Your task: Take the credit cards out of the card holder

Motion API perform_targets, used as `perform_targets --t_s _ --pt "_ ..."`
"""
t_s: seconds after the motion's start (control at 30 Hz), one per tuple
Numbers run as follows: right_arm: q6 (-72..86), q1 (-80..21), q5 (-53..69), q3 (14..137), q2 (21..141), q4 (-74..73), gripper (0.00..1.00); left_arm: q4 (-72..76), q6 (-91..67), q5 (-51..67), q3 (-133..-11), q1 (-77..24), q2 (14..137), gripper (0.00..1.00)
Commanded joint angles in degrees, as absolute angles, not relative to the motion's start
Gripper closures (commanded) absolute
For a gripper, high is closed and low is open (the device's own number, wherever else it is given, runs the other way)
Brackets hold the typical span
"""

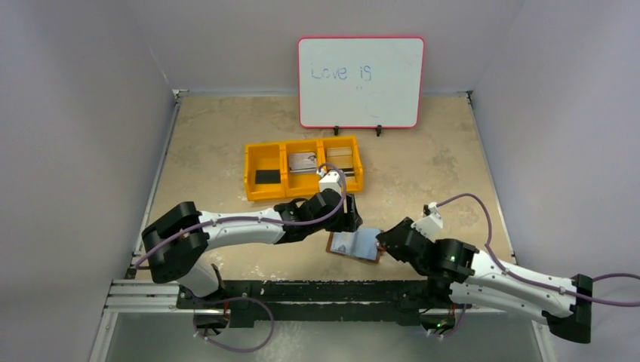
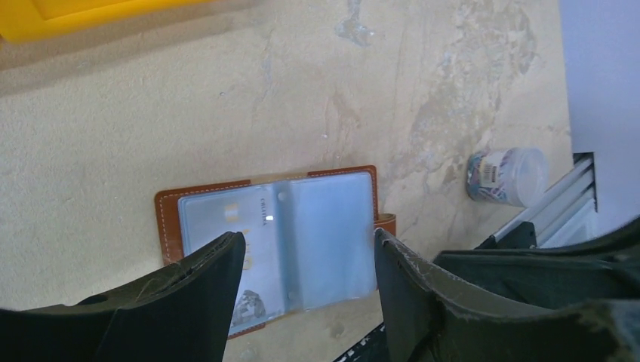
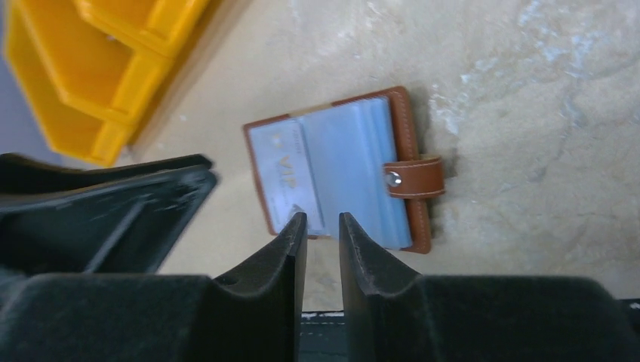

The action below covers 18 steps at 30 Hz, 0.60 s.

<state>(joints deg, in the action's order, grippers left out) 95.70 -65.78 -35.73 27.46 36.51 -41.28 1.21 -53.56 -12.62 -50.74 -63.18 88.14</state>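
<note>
The brown leather bifold card holder [image 1: 355,245] lies open and flat on the beige table [image 1: 423,166], close to its near edge, between the two arms. A black card [image 1: 266,176], a grey-white card [image 1: 302,161] and a beige card [image 1: 340,157] lie one to a compartment in the yellow three-compartment bin [image 1: 249,170] farther back. A pale lettered card [image 3: 279,170] shows in the clear sleeve on the side away from the snap tab [image 3: 413,179], so emptying that sleeve appears to be the step in hand. The left gripper [image 2: 308,240] hangs over the holder, jaws wide and empty. The right gripper [image 3: 322,219] hovers above the holder, jaws nearly together with nothing seen between them. The next move likely calls for one gripper to pin the leather while the other pinches the card's exposed edge and slides it out.
</note>
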Motion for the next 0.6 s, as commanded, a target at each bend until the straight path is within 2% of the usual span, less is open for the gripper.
perform_targets --t_s 0.0,0.1,0.23,0.37,0.57 --pt "90.30 -65.57 -40.02 27.45 31.26 -38.30 0.77 2.32 -55.41 -13.92 -52.19 -63.54 89.07 0.38" --pt "81.43 -65.57 -37.81 25.44 29.41 -28.52 0.78 -4.13 -54.88 -22.78 -51.86 -63.50 84.77 0.36" --pt "74.53 -65.50 -32.64 22.95 32.51 -15.89 0.78 -12.52 -54.80 -33.19 -50.44 -63.11 79.71 0.28" --pt "69.61 -63.11 -26.16 22.23 40.54 -5.93 0.76 -15.67 -56.34 -34.46 -47.87 -62.50 78.76 0.24" --pt "63.18 -50.01 -8.22 20.32 50.66 6.24 0.77 -12.99 -59.17 -32.21 -42.84 -62.48 77.53 0.22"
